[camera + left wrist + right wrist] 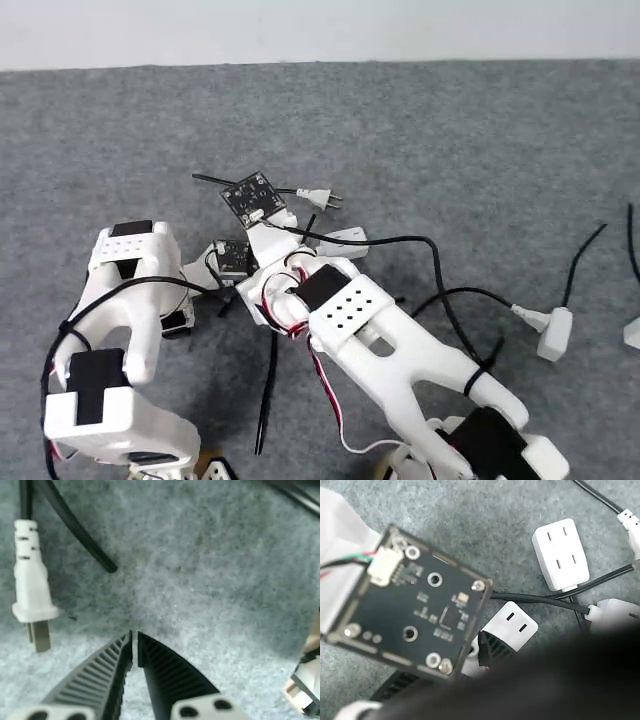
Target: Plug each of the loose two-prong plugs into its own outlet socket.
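Observation:
A white two-prong plug [31,585] lies flat on the grey carpet beside my left gripper [132,639], which is shut with nothing between its fingers. Another white plug [318,196] lies on the carpet past the middle arm, its prongs pointing right. A white two-outlet block [560,555] and a smaller white socket [512,625] on a black cable lie close to my right gripper [272,240]. A dark circuit board [415,600] hides most of that gripper. The outlet block [343,238] sits just right of it in the high view.
A white socket [555,333] on a black cable lies at the right, and another white piece [632,333] at the right edge. Black cables [440,290] loop across the carpet between the arms and these sockets. A thick cable end [105,562] lies near the left gripper.

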